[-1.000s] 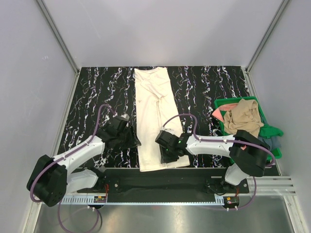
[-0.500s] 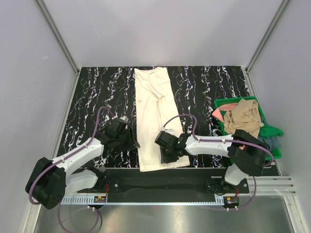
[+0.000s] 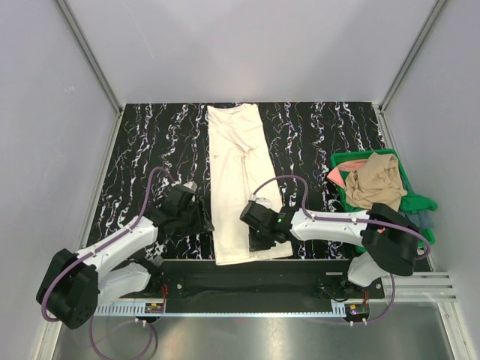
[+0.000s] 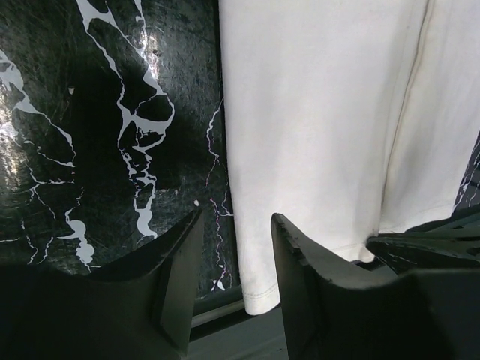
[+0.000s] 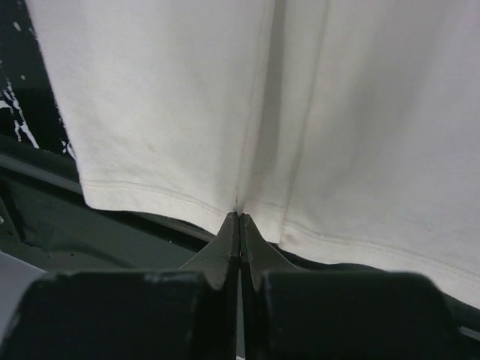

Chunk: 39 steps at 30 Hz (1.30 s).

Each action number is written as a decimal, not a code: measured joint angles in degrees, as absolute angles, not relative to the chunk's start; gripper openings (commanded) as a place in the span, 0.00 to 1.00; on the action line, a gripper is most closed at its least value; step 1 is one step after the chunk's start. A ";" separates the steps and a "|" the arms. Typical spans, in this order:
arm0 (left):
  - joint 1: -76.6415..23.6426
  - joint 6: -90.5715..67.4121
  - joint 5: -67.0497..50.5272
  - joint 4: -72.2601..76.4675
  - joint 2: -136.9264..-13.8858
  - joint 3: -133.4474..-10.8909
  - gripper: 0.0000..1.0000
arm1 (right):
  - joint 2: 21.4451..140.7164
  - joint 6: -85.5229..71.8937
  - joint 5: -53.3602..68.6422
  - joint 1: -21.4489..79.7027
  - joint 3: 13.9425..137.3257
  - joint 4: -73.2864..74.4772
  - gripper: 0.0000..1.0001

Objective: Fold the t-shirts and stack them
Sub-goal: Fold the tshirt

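- Right pincer (image 5: 239, 217) is pressing its jaws fully together at the near hem of the cream t-shirt (image 3: 236, 180); I cannot tell whether cloth is caught between them.
- Left pincer (image 4: 236, 217) is standing half open, holding nothing, straddling that shirt's left edge.
- Cream t-shirt is lying as a long folded strip, reaching across the marbled table (image 3: 150, 142).
- Tan t-shirt (image 3: 375, 180) is lying crumpled on the green bin (image 3: 341, 159) at the right.

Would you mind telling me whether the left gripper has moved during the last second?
Yes. In the top view the left gripper has drawn slightly back toward the near edge of the table, alongside the cream t-shirt, which lies as before.
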State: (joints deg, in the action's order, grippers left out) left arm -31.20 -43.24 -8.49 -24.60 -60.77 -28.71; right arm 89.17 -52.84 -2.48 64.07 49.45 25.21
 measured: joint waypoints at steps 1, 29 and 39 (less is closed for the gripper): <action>-31.20 -43.09 -8.51 -24.69 -60.64 -28.71 0.45 | 88.33 -52.95 -2.55 64.07 49.45 25.39 0.00; -38.68 -49.60 -16.62 -15.75 -58.94 -23.57 0.12 | 85.27 -54.00 -5.56 64.14 45.76 25.34 0.04; -40.62 -52.01 -14.28 -15.84 -63.92 -21.89 0.16 | 85.06 -54.54 -5.48 64.14 45.71 25.43 0.34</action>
